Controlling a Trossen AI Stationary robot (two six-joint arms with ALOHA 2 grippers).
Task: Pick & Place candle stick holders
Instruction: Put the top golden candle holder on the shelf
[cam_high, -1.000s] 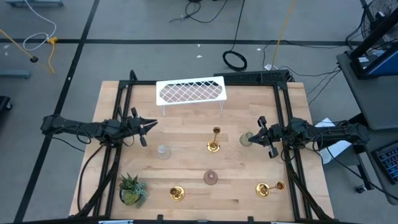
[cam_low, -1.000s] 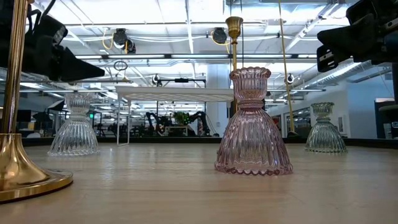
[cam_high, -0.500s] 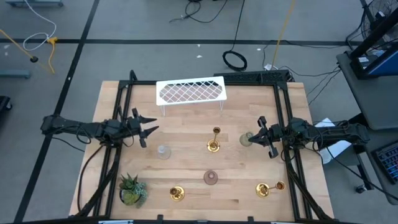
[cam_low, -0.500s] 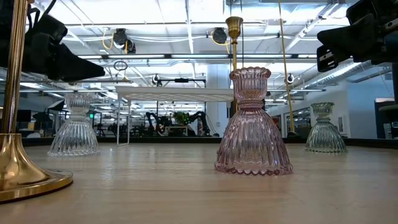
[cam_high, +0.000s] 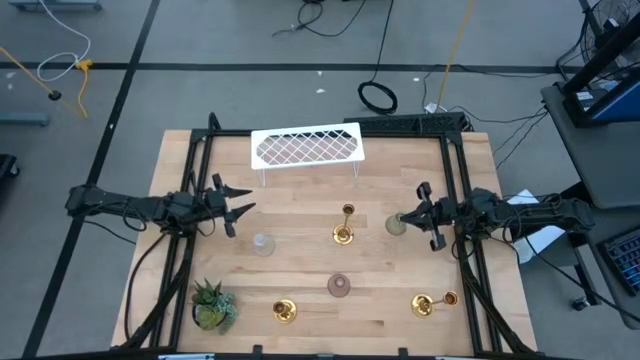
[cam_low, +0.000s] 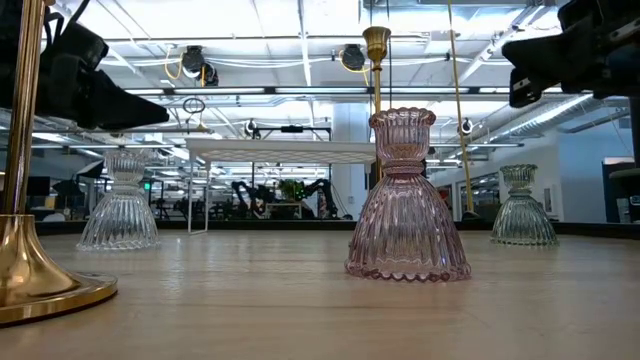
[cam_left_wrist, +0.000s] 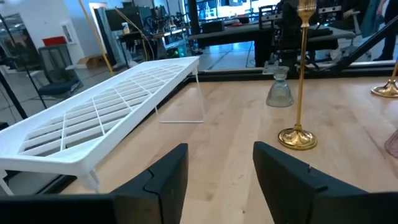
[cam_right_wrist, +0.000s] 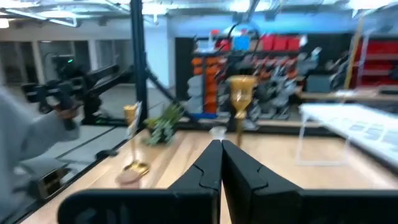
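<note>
The left gripper (cam_high: 240, 203) is held above the table at about 9 o'clock, its fingers (cam_left_wrist: 166, 176) parted and nothing between them. The right gripper (cam_high: 418, 213) sits at about 3 o'clock, fingers pressed together and empty, with its tip just beside the greenish glass holder (cam_high: 397, 224).

The candle holders are spread over the wooden table (cam_high: 300, 260). A clear glass holder (cam_high: 262, 243) stands just toward 5 o'clock of the left gripper, and a tall gold holder (cam_high: 344, 230) stands near the centre. A pink glass holder (cam_high: 340, 286) is at about 6 o'clock, with a gold holder (cam_high: 284, 310) beside it toward 7 o'clock. Another gold one (cam_high: 430, 303) stands upright at 5 o'clock. The white wire rack (cam_high: 306, 147) is at 12 o'clock and a potted plant (cam_high: 211, 305) at 7 o'clock.

The step in hand is judged to be an approach by the right arm, most likely to the greenish holder. The fingers should be lowered astride the narrow neck, not the flared skirt. They should be closed only once centred, since ribbed glass is likely to slip or tip if caught off-centre.
</note>
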